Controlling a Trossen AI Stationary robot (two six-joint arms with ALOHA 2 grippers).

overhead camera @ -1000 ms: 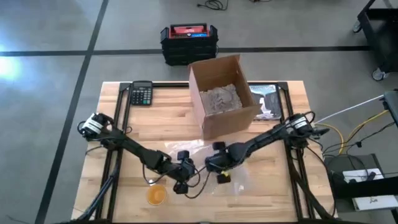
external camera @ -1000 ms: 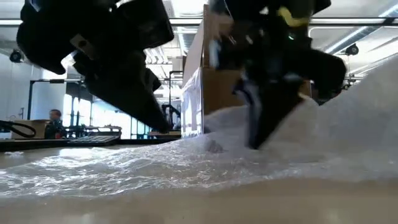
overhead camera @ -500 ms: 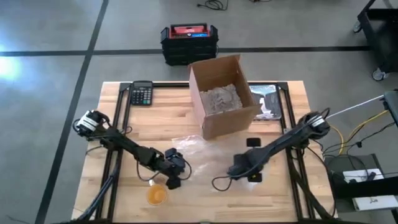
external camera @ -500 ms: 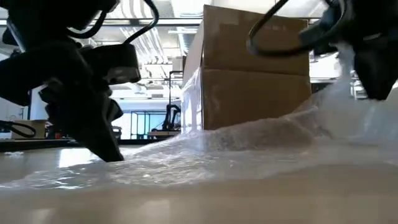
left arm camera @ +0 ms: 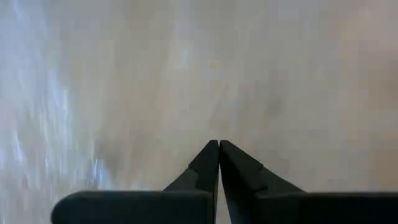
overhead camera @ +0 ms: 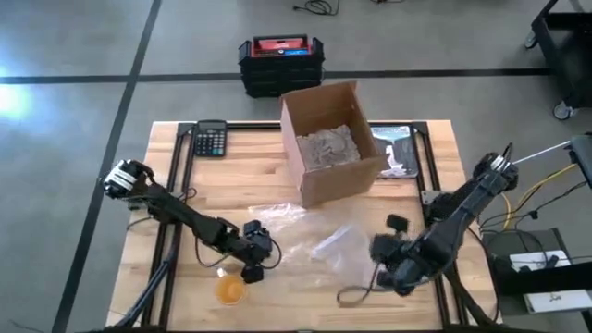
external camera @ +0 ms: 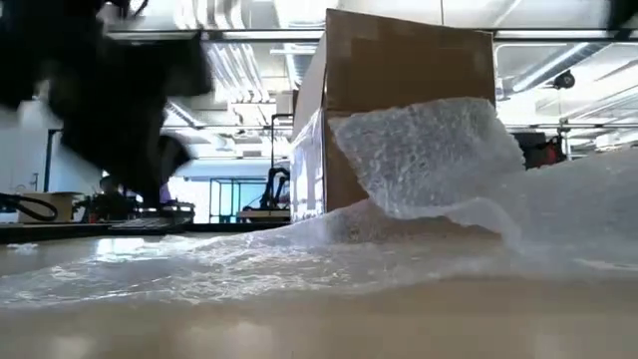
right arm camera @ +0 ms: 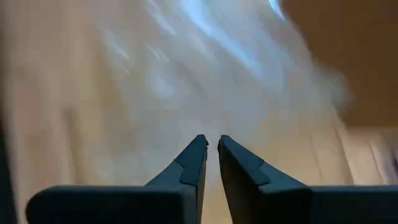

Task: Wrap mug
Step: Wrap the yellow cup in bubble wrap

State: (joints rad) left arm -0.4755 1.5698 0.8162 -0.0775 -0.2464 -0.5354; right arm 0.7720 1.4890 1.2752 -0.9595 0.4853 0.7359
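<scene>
On the wooden tabletop [overhead camera: 231, 176], in front of the open cardboard box [overhead camera: 328, 141], a sheet of bubble wrap [overhead camera: 319, 242] lay spread, one part of it lifted into a loose fold, as the low view showed. The mug [overhead camera: 232, 290], an orange-yellow cup seen from above, stood near the front edge, just beside the sheet's left border but not on it, so by my judgement the wrapping itself had not begun.

The left hand [overhead camera: 252, 262] hung low over the tabletop just behind the mug, its fingers [left arm camera: 219, 163] pressed together with nothing between them; that placing suited a reach for the mug or for the sheet's near edge. The right hand [overhead camera: 387, 264] was off the sheet's right side, near the tabletop's front right corner, its fingers [right arm camera: 198, 155] almost touching and gripping nothing, which left the wrap free to settle.

A calculator [overhead camera: 210, 140] lay at the back left, well apart from the work. The sheet looked light and springy, so its raised fold might not stay flat.
</scene>
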